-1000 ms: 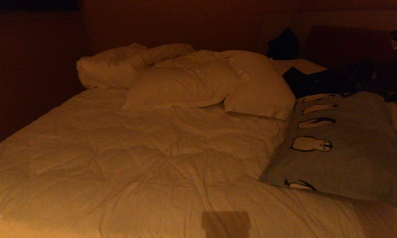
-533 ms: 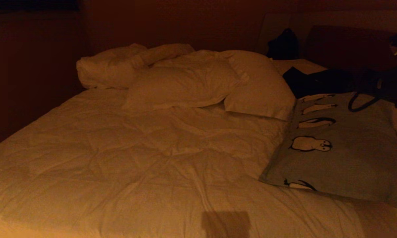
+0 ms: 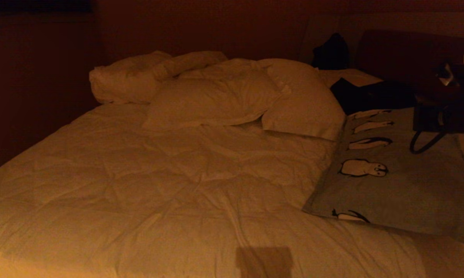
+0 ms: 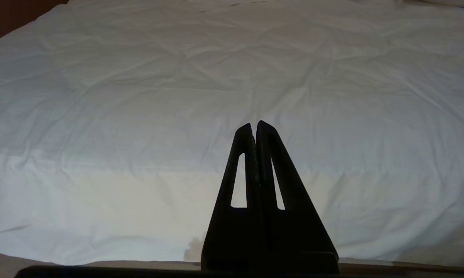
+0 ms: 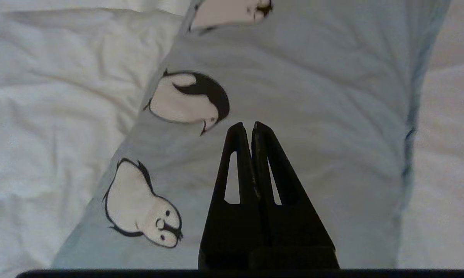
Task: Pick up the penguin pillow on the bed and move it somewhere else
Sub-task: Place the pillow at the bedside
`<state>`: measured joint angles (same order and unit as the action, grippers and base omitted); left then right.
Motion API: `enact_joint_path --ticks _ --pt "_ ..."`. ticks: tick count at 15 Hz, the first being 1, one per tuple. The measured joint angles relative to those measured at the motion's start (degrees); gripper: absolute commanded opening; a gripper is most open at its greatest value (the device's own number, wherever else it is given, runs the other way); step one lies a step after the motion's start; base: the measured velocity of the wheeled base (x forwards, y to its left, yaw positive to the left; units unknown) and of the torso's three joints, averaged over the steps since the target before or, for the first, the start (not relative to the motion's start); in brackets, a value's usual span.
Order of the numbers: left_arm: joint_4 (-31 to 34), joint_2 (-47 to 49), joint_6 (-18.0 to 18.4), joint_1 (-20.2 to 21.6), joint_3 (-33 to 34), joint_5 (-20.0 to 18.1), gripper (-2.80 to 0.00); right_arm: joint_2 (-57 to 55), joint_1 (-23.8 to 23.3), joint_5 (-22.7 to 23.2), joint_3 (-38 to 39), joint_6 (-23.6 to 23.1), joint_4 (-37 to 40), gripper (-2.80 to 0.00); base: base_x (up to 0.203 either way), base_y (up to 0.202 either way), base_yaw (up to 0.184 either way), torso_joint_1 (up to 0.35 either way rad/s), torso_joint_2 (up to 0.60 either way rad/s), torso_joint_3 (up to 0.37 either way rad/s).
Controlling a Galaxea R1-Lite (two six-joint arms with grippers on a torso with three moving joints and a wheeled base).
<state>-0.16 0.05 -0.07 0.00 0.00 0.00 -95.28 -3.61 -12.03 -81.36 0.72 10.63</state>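
Penguin pillow point(image 3: 402, 170) lies flat on the bed point(image 3: 158, 185) at the robot's right side, roughly 3 o'clock in the head view, long axis running from the near edge of the bed back toward the headboard (about 6 to 12 o'clock), with its row of printed penguins along the inner flange next to a plain white pillow point(image 3: 305, 104). Right gripper point(image 5: 245, 124) hangs over the pillow's grey-blue middle, fingers clenched together with nothing between them (no fabric pinched, tips look clear of the cover, though contact can't be ruled out). In the right wrist view the nearest penguin print sits at about 10 o'clock from the fingertips and the far flange edge at about 3 o'clock. In the head view the right arm point(image 3: 448, 112) is a dark mass over the pillow's far end, at around 2 o'clock. Left gripper point(image 4: 254, 124) is parked at the near side of the bed, over bare duvet point(image 4: 139, 116), also clenched and empty, well apart from the pillow. Right arm is clearly the nearer one, so the pick falls to it; judging from this, the fingers would have to part and come down on a fold or the flange before any lift. Dark clutter point(image 3: 371, 96) sits beyond the pillow's far end; I can't tell what it is. No containers in view.
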Motion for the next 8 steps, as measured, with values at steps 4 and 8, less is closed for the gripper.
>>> enact_joint_path --ticks 4,8 --pt "0.00 0.00 0.00 0.00 0.00 0.00 -2.80 -2.83 -5.55 0.59 -4.21 -1.85 0.19 -2.80 0.000 0.000 0.000 0.000 0.00 0.000" --pt "0.02 0.00 0.02 0.00 0.00 0.00 -2.80 -7.95 -11.57 0.83 -8.71 -1.60 0.40 -2.80 0.000 0.000 0.000 0.000 0.00 0.000"
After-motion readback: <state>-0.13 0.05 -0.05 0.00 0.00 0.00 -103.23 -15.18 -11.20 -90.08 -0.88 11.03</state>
